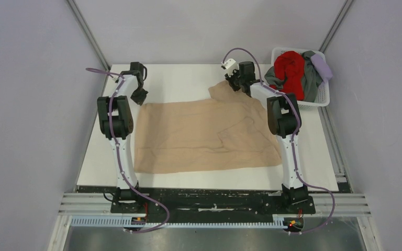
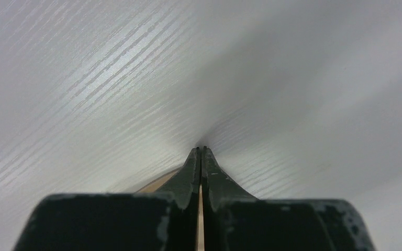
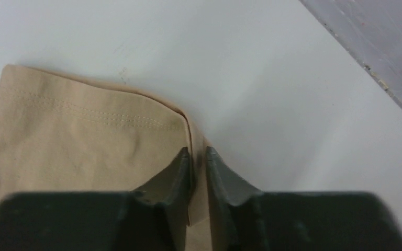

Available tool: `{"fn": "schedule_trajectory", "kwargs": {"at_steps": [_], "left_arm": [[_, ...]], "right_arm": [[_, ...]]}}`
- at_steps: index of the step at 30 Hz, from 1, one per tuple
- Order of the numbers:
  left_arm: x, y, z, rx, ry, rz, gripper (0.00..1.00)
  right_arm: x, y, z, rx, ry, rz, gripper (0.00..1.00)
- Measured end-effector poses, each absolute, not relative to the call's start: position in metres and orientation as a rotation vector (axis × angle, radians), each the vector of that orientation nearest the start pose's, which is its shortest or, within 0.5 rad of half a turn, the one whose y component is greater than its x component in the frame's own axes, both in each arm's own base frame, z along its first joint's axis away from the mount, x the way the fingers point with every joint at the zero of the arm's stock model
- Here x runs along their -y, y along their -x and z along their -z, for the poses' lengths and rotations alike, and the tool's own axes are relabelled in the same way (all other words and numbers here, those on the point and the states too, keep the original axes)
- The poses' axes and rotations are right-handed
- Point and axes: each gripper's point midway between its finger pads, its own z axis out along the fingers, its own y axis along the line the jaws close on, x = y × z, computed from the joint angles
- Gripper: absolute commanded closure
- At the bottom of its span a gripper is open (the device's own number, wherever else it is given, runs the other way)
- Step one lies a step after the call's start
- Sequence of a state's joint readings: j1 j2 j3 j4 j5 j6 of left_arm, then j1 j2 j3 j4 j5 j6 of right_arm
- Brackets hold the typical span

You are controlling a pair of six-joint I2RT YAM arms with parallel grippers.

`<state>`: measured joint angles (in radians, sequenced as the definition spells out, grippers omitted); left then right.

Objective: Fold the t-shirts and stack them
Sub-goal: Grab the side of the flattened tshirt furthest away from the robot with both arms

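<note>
The right claw was almost fully closed. Its two fingers pinched a narrow raised fold of cloth at the stitched hem of a sleeve. This was at the far edge of the tan t-shirt, left of the white lattice basket.

The left claw had its fingers pressed together, with a thin sliver of tan in the slit between them. It appeared to grip the shirt's far corner on the side away from the basket, though its wrist view showed too little cloth to be sure.

The rest of the shirt lay spread nearly flat on the worktop, reaching from just beside the basket toward the arm bases, with a few loose creases. A red t-shirt, a grey t-shirt and a lavender t-shirt were heaped inside the basket.

By its look the tan cloth was thin, light and limp. It would probably sag between two holds, keep no shape of its own, and drag on the worktop rather than slide freely. It was not fragile, so a firm pinch should do no harm. The doubled, stitched hems and seams seemed the best places to grip, being thicker and less likely to slip out. A shallow bite might catch only the top layer and let the lower one fall away.
</note>
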<state>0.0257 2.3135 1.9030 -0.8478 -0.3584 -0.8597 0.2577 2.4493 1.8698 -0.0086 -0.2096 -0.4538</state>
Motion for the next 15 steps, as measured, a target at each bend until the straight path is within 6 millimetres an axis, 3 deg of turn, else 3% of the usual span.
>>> {"fn": "schedule_trajectory", "kwargs": {"at_steps": [1,8,12,15], "left_arm": [[-0.045,-0.497,-0.02,-2.408,1.224,-0.273,0.98],[-0.041,-0.49,-0.022,-2.434,1.154,-0.267,0.98],[-0.027,-0.469,-0.023,-2.452,1.109,-0.241,0.98],[-0.015,-0.452,-0.031,-2.441,1.075,-0.203,0.98]], "right_arm": [[-0.182,-0.622,-0.028,-1.969,0.861,-0.11,1.0],[-0.182,-0.619,-0.028,-1.951,0.907,-0.108,1.0],[-0.179,-0.592,-0.035,-1.941,0.974,-0.126,1.0],[-0.175,-0.569,-0.054,-1.916,1.018,-0.122,1.0]]}}
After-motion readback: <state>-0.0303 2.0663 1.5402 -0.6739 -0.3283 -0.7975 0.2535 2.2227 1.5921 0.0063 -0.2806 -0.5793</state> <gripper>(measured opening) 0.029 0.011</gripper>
